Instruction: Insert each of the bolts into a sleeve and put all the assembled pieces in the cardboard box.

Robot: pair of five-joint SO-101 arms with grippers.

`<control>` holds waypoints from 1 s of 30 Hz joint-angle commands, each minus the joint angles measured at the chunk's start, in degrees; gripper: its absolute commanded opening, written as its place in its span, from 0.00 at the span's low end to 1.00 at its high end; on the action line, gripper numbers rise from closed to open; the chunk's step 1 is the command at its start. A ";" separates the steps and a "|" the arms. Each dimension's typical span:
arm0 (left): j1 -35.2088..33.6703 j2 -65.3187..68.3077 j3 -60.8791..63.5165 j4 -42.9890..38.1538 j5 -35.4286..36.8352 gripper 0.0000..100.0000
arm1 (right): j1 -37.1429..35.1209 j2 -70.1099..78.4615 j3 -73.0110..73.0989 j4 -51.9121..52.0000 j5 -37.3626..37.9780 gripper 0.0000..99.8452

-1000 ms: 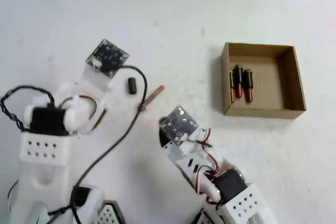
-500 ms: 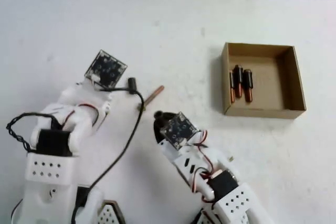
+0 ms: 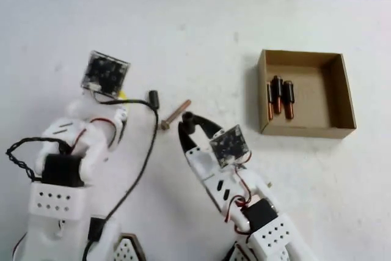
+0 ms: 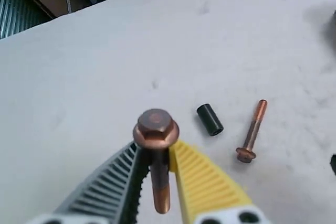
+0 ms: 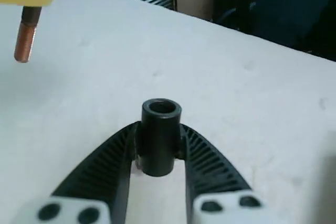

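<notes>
High view: white table (image 3: 183, 22); left tool (image 4: 156, 148) clamps bolt (image 4: 155, 128); right tool (image 5: 159, 129) clamps sleeve (image 5: 160, 145).

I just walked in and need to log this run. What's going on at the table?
Two arms are pairing bolts with sleeves. The left arm's jaws are shut on a copper bolt, and the right arm's jaws are shut on a black sleeve; the two are not yet joined. A loose sleeve and a loose bolt lie near each other on the table. Assembled pieces already lie in the cardboard box.
</notes>
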 commanded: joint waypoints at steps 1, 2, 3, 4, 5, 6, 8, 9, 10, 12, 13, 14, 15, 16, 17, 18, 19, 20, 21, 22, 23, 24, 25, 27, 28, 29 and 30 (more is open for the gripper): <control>5.05 -1.71 -1.05 -2.02 0.79 0.02 | 0.75 -0.75 -2.02 -3.65 -0.79 0.02; 6.02 -1.71 -1.05 -2.02 0.79 0.02 | 0.84 -0.75 -2.73 -3.65 -0.79 0.02; 6.99 -1.71 -1.05 -2.02 0.79 0.02 | 1.10 -0.75 -3.08 -3.65 -0.79 0.02; 7.52 -1.71 -1.05 -2.02 0.79 0.02 | 1.19 -0.75 -3.34 -3.65 -0.70 0.02; 7.69 -1.71 -1.05 -2.02 0.79 0.02 | 1.19 -0.75 -3.43 -3.65 -0.70 0.02; 7.78 -1.71 -1.14 -2.20 0.79 0.02 | 1.19 -0.92 -3.43 -3.65 -0.70 0.02; 7.25 -1.71 -1.05 -3.78 0.79 0.02 | 1.19 -3.03 -3.34 -2.59 -0.62 0.02; 6.99 -1.71 -1.05 -4.57 0.79 0.02 | 1.19 -5.14 -3.52 -0.84 -0.62 0.02; 6.55 -1.71 -1.05 -5.27 0.79 0.02 | 0.84 -7.78 -3.52 1.45 -0.62 0.02; 5.85 -1.71 -1.05 -6.77 0.79 0.02 | 0.75 -14.64 -3.52 6.99 -0.62 0.02; 5.85 -1.71 -1.05 -7.65 0.79 0.02 | 0.75 -18.59 -3.43 10.15 -0.62 0.02; 5.85 -1.71 -1.05 -8.70 0.79 0.02 | 0.66 -20.44 -3.69 12.62 -0.79 0.02; 5.85 -1.71 -0.97 -9.67 0.79 0.02 | 0.66 -20.09 -3.87 13.76 -0.88 0.02; 6.02 -1.71 -0.97 -10.29 0.79 0.02 | 0.66 -18.68 -3.96 13.76 -0.97 0.02; 5.93 -1.71 -0.97 -10.55 0.79 0.02 | 0.48 -17.36 -4.04 13.67 -0.62 0.02; 5.93 -1.71 -0.97 -10.55 0.79 0.02 | 0.48 -17.01 -3.87 13.49 -0.62 0.02; 5.93 -1.71 -1.05 -10.29 0.53 0.02 | 0.48 -17.27 -3.78 13.85 -0.62 0.02; 5.93 -1.71 -0.88 -10.20 0.35 0.02 | 0.48 -17.98 -3.43 13.93 -0.79 0.02; 5.93 -1.71 -0.97 -10.20 0.62 0.02 | 0.48 -18.95 -2.90 13.85 -0.79 0.02; 5.93 -1.71 -0.97 -10.29 0.70 0.02 | 0.48 -19.38 -2.55 13.76 -0.79 0.02; 6.37 -1.71 -0.97 -10.37 0.79 0.02 | 0.48 -19.56 -2.20 13.67 -0.79 0.02; 6.55 -1.71 -1.05 -10.55 0.79 0.02 | 0.48 -19.30 -2.02 13.76 -0.79 0.02; 6.90 -1.71 -1.05 -10.55 0.79 0.02 | 0.48 -19.21 -1.85 13.93 -0.79 0.02; 6.99 -1.71 -1.05 -11.69 0.79 0.02 | 0.48 -19.21 -1.05 13.58 -0.62 0.02; 7.08 -1.71 -0.88 -12.92 0.79 0.02 | 0.48 -19.21 -0.70 13.49 -0.62 0.02; 7.25 -1.71 -0.97 -13.98 0.97 0.02 | 0.48 -19.21 -0.62 13.49 -0.62 0.02; 7.34 -1.71 -1.05 -15.38 2.11 0.02 | 0.57 -19.21 -0.53 13.49 -0.62 0.02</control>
